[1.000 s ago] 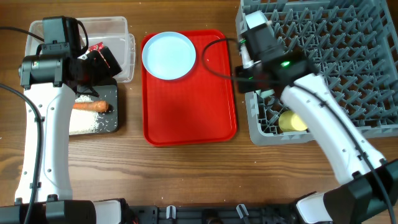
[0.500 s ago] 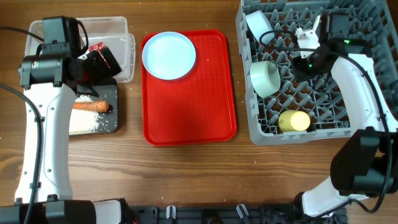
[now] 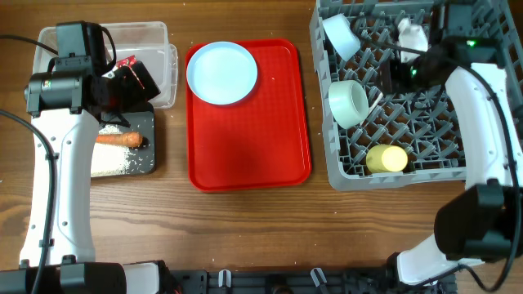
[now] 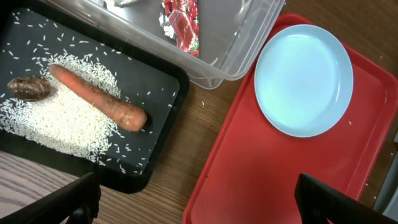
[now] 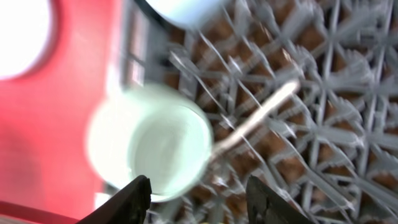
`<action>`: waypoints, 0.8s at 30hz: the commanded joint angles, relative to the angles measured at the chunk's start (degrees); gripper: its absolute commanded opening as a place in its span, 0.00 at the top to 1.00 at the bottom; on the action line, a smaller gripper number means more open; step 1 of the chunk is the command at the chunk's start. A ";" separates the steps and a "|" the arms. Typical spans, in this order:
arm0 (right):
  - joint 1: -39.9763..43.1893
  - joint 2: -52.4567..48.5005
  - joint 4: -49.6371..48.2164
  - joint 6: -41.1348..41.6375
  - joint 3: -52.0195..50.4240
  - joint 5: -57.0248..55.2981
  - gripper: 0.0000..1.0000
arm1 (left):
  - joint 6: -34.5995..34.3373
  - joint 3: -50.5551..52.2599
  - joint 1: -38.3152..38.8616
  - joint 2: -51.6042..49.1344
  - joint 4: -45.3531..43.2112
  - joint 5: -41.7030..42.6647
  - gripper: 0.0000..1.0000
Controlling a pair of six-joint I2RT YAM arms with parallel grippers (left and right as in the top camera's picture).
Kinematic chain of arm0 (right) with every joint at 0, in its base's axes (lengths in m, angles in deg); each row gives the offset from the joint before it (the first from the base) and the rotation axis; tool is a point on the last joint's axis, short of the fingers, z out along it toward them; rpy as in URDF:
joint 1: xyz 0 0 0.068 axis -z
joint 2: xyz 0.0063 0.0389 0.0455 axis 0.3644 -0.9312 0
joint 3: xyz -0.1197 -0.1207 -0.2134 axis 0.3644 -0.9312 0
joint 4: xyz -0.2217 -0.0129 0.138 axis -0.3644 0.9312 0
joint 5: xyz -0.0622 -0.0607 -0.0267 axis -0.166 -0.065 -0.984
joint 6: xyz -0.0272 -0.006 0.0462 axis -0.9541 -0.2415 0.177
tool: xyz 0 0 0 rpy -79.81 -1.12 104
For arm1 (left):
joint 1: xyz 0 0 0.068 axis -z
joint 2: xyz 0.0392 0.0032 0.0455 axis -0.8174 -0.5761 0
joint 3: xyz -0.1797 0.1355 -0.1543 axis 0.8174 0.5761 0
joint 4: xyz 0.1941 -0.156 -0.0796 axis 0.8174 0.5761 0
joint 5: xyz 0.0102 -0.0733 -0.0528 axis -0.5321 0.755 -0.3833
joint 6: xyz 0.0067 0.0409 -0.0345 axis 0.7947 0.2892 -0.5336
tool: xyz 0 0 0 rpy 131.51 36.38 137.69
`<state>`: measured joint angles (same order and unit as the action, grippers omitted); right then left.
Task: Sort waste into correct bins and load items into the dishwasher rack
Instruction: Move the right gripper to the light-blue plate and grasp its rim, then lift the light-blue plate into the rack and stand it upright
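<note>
Your left arm point(image 3: 59, 188) and right arm point(image 3: 480, 122) had white shells, black joints and black cables; the right showed a green light point(image 3: 471, 42); left gripper point(image 4: 198, 190) was black.

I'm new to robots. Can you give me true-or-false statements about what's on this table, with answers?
1. The pale blue plate sits on the red tray. True.
2. The carrot lies on the red tray. False: it lies in the black tray, on rice.
3. The yellow cup is in the grey rack. True.
4. The mint-green bowl sits on the red tray. False: it is in the rack.
5. The left gripper holds the carrot. False: it is open and empty.
</note>
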<state>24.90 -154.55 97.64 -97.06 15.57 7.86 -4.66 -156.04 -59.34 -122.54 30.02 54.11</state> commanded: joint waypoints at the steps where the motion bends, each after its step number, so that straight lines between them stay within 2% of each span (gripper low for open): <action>1: -6.47 4.00 -3.50 12.11 2.78 6.34 0.48 | -0.74 -0.92 -0.22 -0.35 -0.13 -0.55 0.00; 3: -15.08 2.67 -11.17 22.99 2.78 3.02 0.48 | -0.74 -0.92 -0.22 -0.35 -0.15 -0.55 0.00; 5: -22.47 -0.48 -18.75 31.08 2.78 -5.49 0.48 | -0.74 -0.92 -0.22 -0.35 -0.15 -0.55 0.00; 7: -27.50 -6.14 -25.53 35.34 2.78 -9.86 0.47 | -0.74 -0.92 -0.22 -0.35 -0.15 -0.55 0.00; 12: -33.14 -24.70 -39.36 42.03 2.78 -8.50 0.49 | -0.74 -0.92 -0.22 -0.35 -0.13 -0.55 0.00; 17: -35.78 -30.14 -41.86 45.59 2.78 -13.92 0.51 | -0.74 -0.92 -0.22 -0.35 -0.15 -0.55 0.00; 24: -35.78 -31.63 -37.31 45.68 2.78 -17.57 0.60 | -0.74 -0.92 -0.22 -0.35 -0.13 -0.55 0.00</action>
<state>-11.01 -184.48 60.03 -52.19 17.91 -7.40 -4.66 -156.04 -59.34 -122.54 30.02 54.09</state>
